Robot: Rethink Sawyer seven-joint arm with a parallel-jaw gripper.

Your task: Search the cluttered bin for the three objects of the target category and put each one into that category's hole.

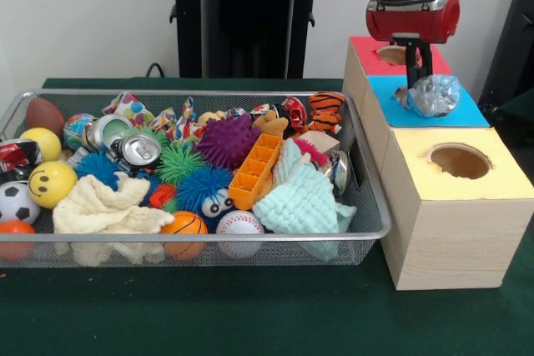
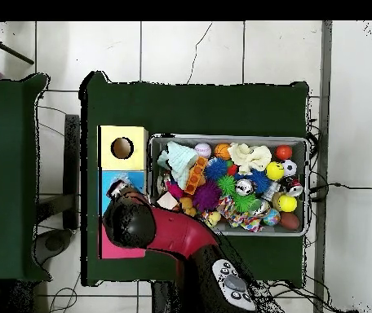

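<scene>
1. Clear plastic bottle (image 1: 434, 94) is clamped in my gripper (image 1: 415, 81), over the blue-topped box (image 1: 467, 112), beside the red top's hole (image 1: 392, 54).
2. I judge this one nearly delivered, not dropped yet.
3. In the bin (image 1: 371, 198) I see no other bottles; they may be buried or already posted.

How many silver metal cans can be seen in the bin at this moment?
3, two side by side in the bin's back left part in the front view: one can showing its top, another can just behind it; the third is at the right end, beside the teal towel. More may be buried under toys.
</scene>
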